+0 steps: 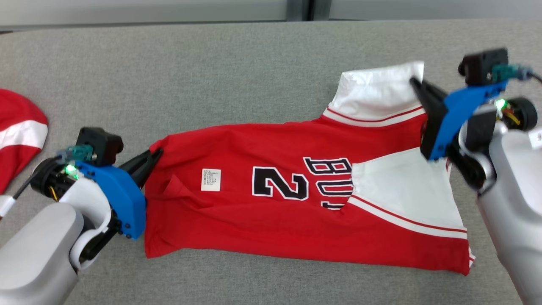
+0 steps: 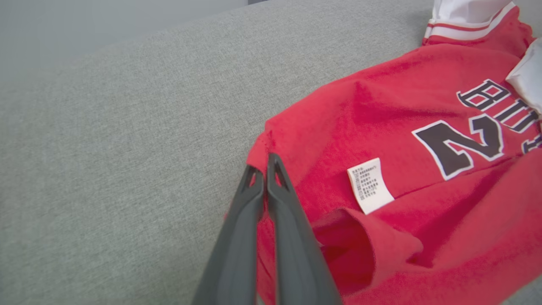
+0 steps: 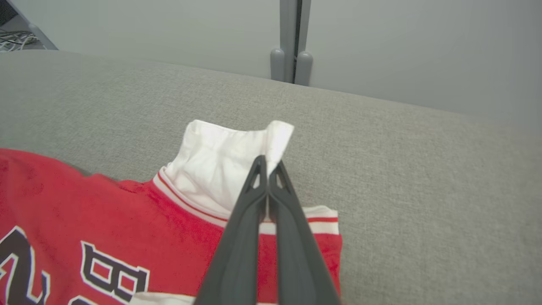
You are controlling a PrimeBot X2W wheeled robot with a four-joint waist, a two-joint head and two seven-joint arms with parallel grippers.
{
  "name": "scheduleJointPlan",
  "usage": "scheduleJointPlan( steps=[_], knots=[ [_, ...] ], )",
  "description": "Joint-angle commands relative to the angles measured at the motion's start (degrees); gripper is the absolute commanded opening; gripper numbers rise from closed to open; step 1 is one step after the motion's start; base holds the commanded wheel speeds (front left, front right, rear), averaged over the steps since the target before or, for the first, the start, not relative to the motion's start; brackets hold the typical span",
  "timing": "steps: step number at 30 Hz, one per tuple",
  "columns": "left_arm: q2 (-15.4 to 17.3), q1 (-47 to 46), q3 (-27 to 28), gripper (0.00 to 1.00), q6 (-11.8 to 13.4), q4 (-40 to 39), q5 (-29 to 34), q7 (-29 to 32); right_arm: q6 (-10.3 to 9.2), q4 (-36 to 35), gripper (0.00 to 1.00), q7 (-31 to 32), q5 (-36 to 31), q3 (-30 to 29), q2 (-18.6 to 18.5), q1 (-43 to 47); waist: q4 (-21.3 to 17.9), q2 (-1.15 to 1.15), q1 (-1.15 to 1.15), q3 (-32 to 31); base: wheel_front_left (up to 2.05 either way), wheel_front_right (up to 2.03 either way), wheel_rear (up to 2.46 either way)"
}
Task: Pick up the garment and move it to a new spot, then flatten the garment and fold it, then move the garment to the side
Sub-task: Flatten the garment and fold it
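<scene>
Two arms on the job, and both have cloth. The head view takes in the whole jersey (image 1: 275,220), spread on the grey table (image 1: 211,63) from well left of its middle out toward the right edge and well apart from the far edge. The long axis runs left to right: hem to the robot's left, sleeves to its right, with the black number lying on its side.

The left forearm comes in from the lower left, its gripper (image 1: 154,154) angled up and to the right, jaws clenched on the hem's far corner. The right forearm rises along the right side, its gripper (image 1: 415,82) tipped back toward the upper left, jaws pinched on the far white sleeve (image 1: 377,91). The near sleeve (image 1: 406,190) lies folded over the chest, covering part of the lettering. At the table's left edge sits a second red-and-white garment (image 1: 17,135).

The left wrist view goes in tight. The left gripper (image 2: 264,169) has its fingers pressed together on the corner of the jersey (image 2: 381,127). Just beside them are a puckered fold in the hem and a white label (image 2: 369,185).

The right wrist view gives the other end. The right gripper (image 3: 267,163) is closed on the sleeve (image 3: 216,156) near its cuff corner, the red jersey (image 3: 127,220) below it, and a grey post (image 3: 292,42) stands beyond the table's far edge.
</scene>
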Motion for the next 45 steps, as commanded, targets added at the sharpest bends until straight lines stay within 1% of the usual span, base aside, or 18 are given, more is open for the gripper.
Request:
scheduleJointPlan(
  steps=[1,5,9,14,17,20,25,26,27,28,29,30,34,37,40,43,45],
  knots=[
    [0.12,1.17,-0.27,0.00,-0.32,0.47,0.48,-1.12,0.01,-2.40,0.00,0.73,1.10,0.69,-1.09,2.49,-0.76,0.00,0.01,-0.91,0.00,0.00,0.00],
    [0.27,3.02,-0.55,0.00,0.21,2.39,1.53,-4.37,0.01,-12.46,0.00,3.87,3.61,1.41,-4.68,10.95,-1.76,0.00,0.01,-2.30,0.00,0.00,0.00],
    [-0.20,5.29,-0.51,0.00,1.79,3.25,2.41,-7.85,0.01,-21.60,0.00,6.11,3.33,-1.93,-6.33,19.48,-2.41,0.00,0.01,-3.30,0.00,0.00,0.00],
    [-0.78,7.72,-0.35,0.00,2.80,4.11,1.98,-10.67,0.01,-30.60,0.00,9.84,1.06,-7.30,-4.18,29.53,-2.72,0.00,0.01,-4.20,0.00,0.00,0.00],
    [-1.29,8.73,-0.30,0.00,3.34,5.31,1.69,-11.55,0.01,-35.16,0.00,11.32,-0.33,-8.95,-2.15,33.97,-2.80,0.00,0.01,-4.67,0.00,0.00,0.00],
    [-2.03,8.87,0.29,0.00,4.24,6.07,1.34,-12.79,0.01,-38.45,0.00,12.28,-2.01,-9.74,0.16,37.69,-2.60,0.00,0.01,-5.07,0.00,0.00,0.00],
    [-3.57,8.93,0.15,0.00,5.28,8.30,1.82,-14.68,0.01,-41.79,0.00,13.84,-4.10,-10.84,3.10,43.06,-2.02,0.00,0.01,-6.06,0.00,0.00,0.00],
    [-4.01,9.01,0.03,0.15,5.29,8.81,1.72,-14.89,0.01,-41.99,0.00,14.50,-4.42,-10.86,3.41,44.18,-1.98,0.00,0.01,-6.33,0.00,0.00,0.00],
    [-4.36,9.18,-0.10,0.42,5.30,9.23,1.58,-15.00,0.01,-42.27,0.34,15.32,-4.68,-10.80,3.80,45.22,-1.95,0.00,0.01,-6.59,0.00,0.00,0.00],
    [-4.57,9.30,-0.12,0.50,5.31,9.56,1.51,-15.35,0.01,-42.46,0.73,16.22,-4.54,-10.89,4.40,46.16,-1.95,0.00,0.01,-6.91,0.00,0.00,0.00],
    [-4.70,9.44,-0.07,0.93,5.44,9.96,1.44,-15.65,0.01,-42.71,1.00,17.29,-4.40,-11.07,4.83,47.07,-1.96,0.00,0.01,-7.15,0.00,0.00,0.00],
    [-4.92,9.66,0.15,1.00,5.64,10.38,1.30,-16.11,0.01,-43.05,1.00,18.14,-4.50,-11.19,5.07,47.82,-1.97,0.00,0.01,-7.47,0.00,0.00,0.00],
    [-6.11,10.68,1.60,1.00,6.54,11.16,0.39,-19.40,0.01,-44.91,1.00,19.76,-5.31,-12.08,6.62,50.06,-1.98,0.00,0.01,-8.64,0.00,0.00,0.00],
    [-7.39,12.24,3.72,1.00,7.47,10.75,-1.34,-23.12,0.01,-46.17,1.00,18.74,-5.67,-13.45,7.76,50.71,-1.81,0.00,0.01,-9.72,0.00,0.00,0.00],
    [-8.68,14.17,6.38,1.00,8.62,9.16,-2.07,-25.93,0.01,-46.37,1.00,16.97,-6.73,-16.23,9.50,50.59,-1.42,0.00,0.01,-10.71,0.00,0.00,0.00],
    [-10.04,16.67,9.70,1.00,10.75,6.26,-0.68,-26.84,0.01,-45.59,1.00,15.60,-8.45,-19.42,11.36,50.22,-0.74,0.00,0.01,-11.68,0.00,0.00,0.00],
    [-11.21,18.33,13.72,1.00,12.34,2.67,1.90,-26.91,0.01,-44.66,1.00,14.85,-9.51,-21.51,12.28,49.59,-0.15,0.00,0.01,-12.35,0.00,0.00,0.00]
  ],
)
